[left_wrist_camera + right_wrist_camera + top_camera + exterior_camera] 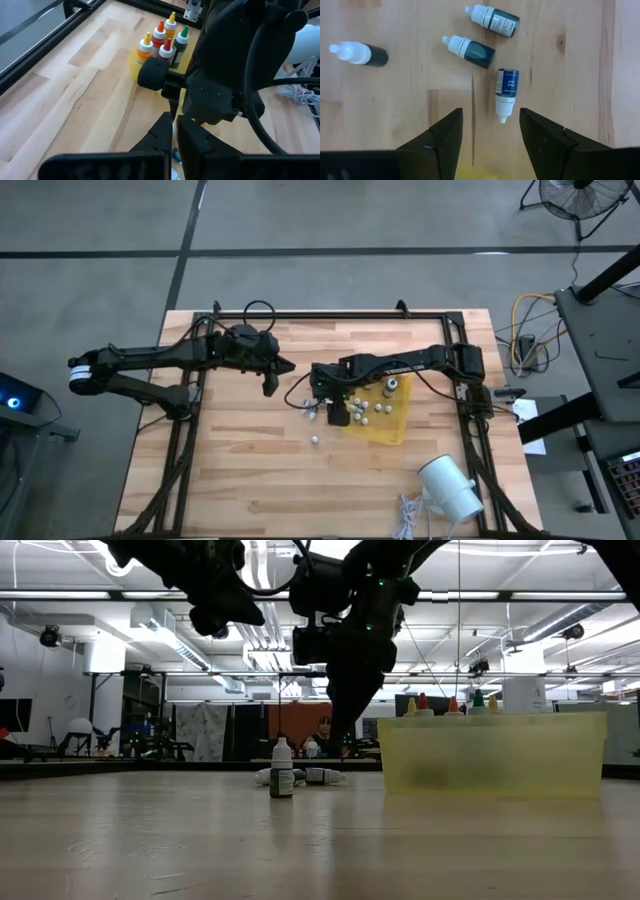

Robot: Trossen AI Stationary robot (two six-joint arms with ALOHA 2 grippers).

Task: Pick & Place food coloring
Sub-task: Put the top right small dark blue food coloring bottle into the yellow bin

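Thumb-sized food coloring bottles (pixel 390 387) with orange, red, yellow and green tops (pixel 161 44) stand upright in the far part of a yellow bin (pixel 392 423). Tiny white-capped vials (pixel 362 408) are in the bin. Several small white-capped dark vials (pixel 470 49) lie on their sides on the wood left of the bin; one (pixel 282 768) stands upright nearer the front edge. My right gripper (pixel 490 135) is open and points down above the lying vials; a blue-labelled vial (pixel 506 92) lies just ahead of its fingertips, untouched. My left gripper (pixel 175 131) hovers shut, left of the right gripper (pixel 318 398), holding nothing.
A big white cylinder (pixel 450 488) lies near the table's front right corner, with a white cable (pixel 410 515) beside it. A black frame rail (pixel 330 314) runs along the far edge. Bare wood lies toward the near left. A person shows far off in the room (pixel 322 735).
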